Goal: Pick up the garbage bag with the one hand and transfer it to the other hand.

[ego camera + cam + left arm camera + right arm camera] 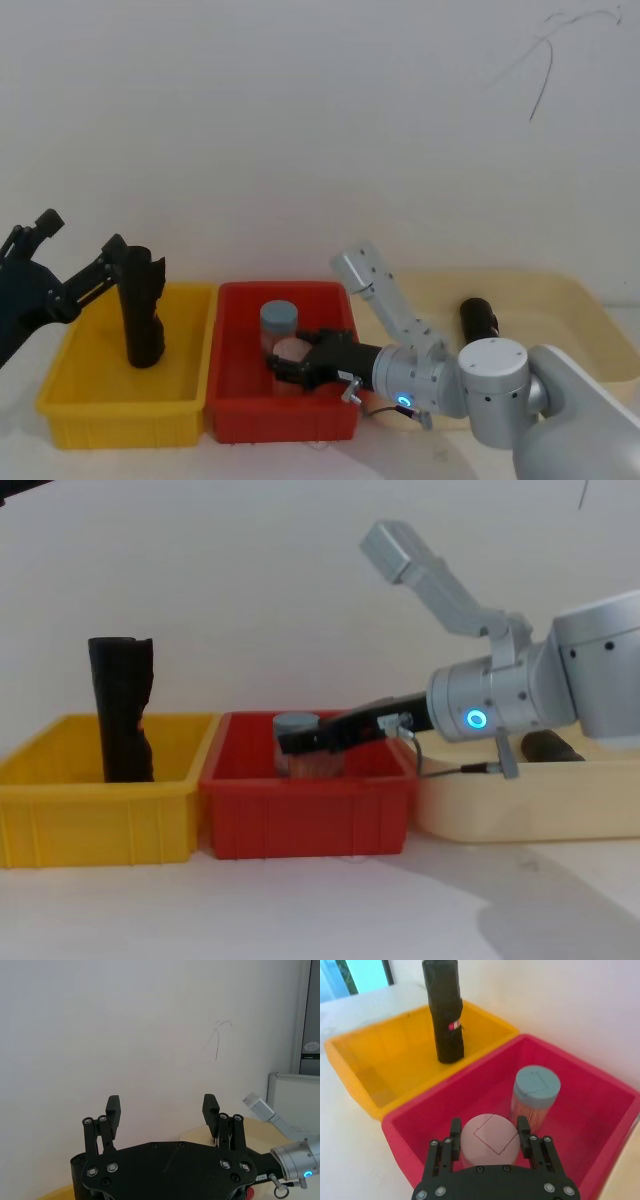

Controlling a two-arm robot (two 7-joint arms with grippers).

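Nothing of the transfer is done yet: the garbage bag (pixel 446 1020) stands untouched in the yellow bin (pixel 380 1067), left claw (pixel 162 1107) spread empty, right claw (pixel 490 1135) straddling a pink-capped jar (pixel 487 1142) in the red bin (pixel 600 1125) beside it.

Three bins sit in a row: the left bin (pixel 60 400), the middle bin (pixel 230 400) touching it, the right tray (pixel 600 340). A roll (pixel 143 310) stands upright in the left bin. Two jars (pixel 536 1092) stand in the middle bin, the nearer jar (pixel 487 1140) between the right gripper (pixel 489 1132) fingers. Another roll (pixel 478 320) lies in the tray.
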